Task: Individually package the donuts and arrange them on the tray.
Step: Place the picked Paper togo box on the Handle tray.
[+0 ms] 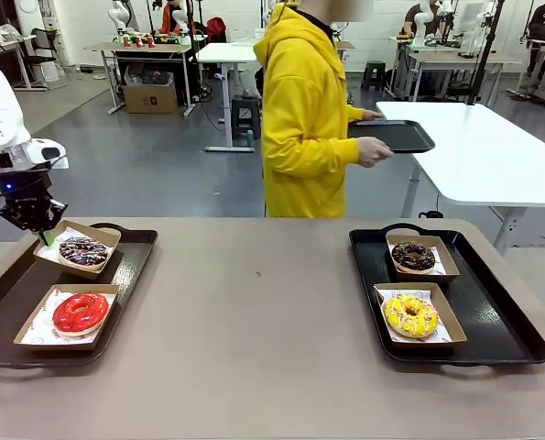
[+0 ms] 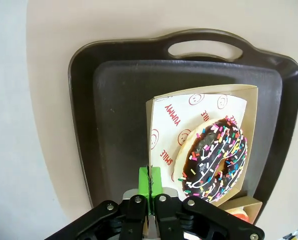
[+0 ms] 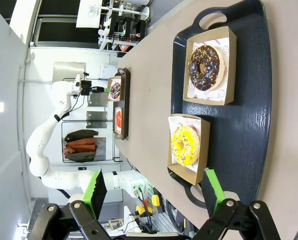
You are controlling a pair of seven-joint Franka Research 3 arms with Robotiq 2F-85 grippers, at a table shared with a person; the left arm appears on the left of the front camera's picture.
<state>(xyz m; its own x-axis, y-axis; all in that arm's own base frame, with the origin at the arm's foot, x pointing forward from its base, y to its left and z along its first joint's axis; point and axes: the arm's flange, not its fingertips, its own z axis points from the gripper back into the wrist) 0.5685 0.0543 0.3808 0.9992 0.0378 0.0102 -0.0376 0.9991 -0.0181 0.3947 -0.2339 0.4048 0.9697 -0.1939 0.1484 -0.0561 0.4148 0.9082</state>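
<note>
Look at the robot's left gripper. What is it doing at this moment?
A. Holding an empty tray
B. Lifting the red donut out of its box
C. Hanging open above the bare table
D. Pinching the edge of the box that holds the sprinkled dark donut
D: the left gripper has its green pads pressed together on the corner of the box holding the sprinkled dark donut, on the left tray.
</note>
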